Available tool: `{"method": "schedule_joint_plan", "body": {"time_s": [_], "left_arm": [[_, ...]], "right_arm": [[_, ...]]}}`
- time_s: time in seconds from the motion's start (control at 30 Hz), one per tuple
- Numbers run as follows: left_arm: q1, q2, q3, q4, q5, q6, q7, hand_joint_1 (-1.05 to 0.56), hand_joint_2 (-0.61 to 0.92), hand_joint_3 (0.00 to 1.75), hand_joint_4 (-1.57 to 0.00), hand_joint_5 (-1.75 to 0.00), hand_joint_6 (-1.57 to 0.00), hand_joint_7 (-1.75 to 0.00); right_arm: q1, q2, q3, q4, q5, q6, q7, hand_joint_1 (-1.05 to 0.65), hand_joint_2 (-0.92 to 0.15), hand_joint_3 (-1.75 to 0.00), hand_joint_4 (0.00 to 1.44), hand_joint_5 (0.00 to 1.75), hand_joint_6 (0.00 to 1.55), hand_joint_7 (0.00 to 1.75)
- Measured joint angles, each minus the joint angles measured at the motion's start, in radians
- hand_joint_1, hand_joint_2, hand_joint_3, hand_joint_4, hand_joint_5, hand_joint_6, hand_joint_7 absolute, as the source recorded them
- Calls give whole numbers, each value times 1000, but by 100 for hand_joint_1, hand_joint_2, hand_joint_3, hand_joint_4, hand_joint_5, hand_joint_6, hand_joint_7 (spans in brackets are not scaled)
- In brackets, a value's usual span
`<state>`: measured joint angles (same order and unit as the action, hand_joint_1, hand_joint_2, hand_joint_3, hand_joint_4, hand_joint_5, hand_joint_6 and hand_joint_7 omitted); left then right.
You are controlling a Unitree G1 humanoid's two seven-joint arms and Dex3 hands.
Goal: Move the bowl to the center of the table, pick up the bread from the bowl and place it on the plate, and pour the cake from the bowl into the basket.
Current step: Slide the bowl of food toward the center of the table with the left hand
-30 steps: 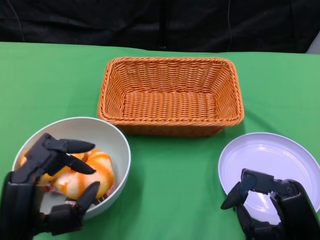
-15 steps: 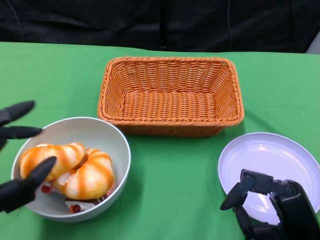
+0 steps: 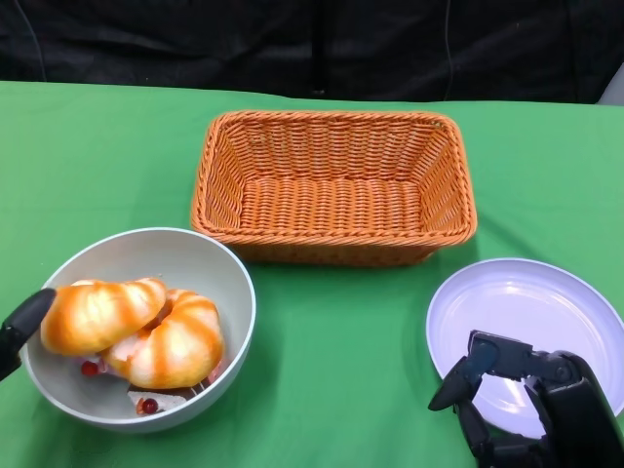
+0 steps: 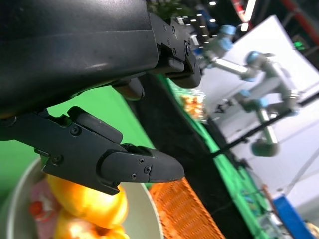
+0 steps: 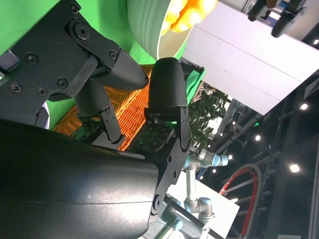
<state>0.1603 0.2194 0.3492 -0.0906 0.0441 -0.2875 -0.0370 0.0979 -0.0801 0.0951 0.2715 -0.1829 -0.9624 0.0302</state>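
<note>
The left robot hand was seen only as a black fingertip at the left edge of the head view, just beside the bowl and close to the bread; whether it touched either could not be told. In the left wrist view its fingers were spread apart above the bowl, with nothing gripped between them. The bowl was placed on the left front of the green desk, well off the centre. Two orange-glazed pieces of bread were lying inside it, one upon the other, and beneath them a pale cake with red spots was partly hidden. The right robot hand was held low at the near right, over the near edge of the white plate; its fingers were bent and drawn together, and nothing was held in them. Contact with the plate could not be judged. The orange woven basket was set at the middle of the desk, behind both bowl and plate.
</note>
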Motion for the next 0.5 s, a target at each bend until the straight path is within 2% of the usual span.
{"method": "schedule_joint_plan", "body": {"time_s": [0.1, 0.2, 0.5], "left_arm": [[-2, 21, -3, 0, -2, 86, -12, -62, 92, 46, 0, -51, -6, -31], [-16, 48, -17, 8, -12, 180, -43, -59, 92, 45, 0, -49, -7, -27], [-92, 118, -61, 14, -32, 516, -127, -69, 92, 52, 0, -22, -5, -11]], "right_arm": [[1, 0, 0, -2, 0, 0, -2, -24, -27, -149, 82, 160, 86, 117], [2, 0, 1, -6, 0, 0, -2, -23, -27, -149, 82, 161, 86, 117], [10, 0, 2, -16, 1, 4, -2, -24, -28, -149, 82, 160, 85, 117]]}}
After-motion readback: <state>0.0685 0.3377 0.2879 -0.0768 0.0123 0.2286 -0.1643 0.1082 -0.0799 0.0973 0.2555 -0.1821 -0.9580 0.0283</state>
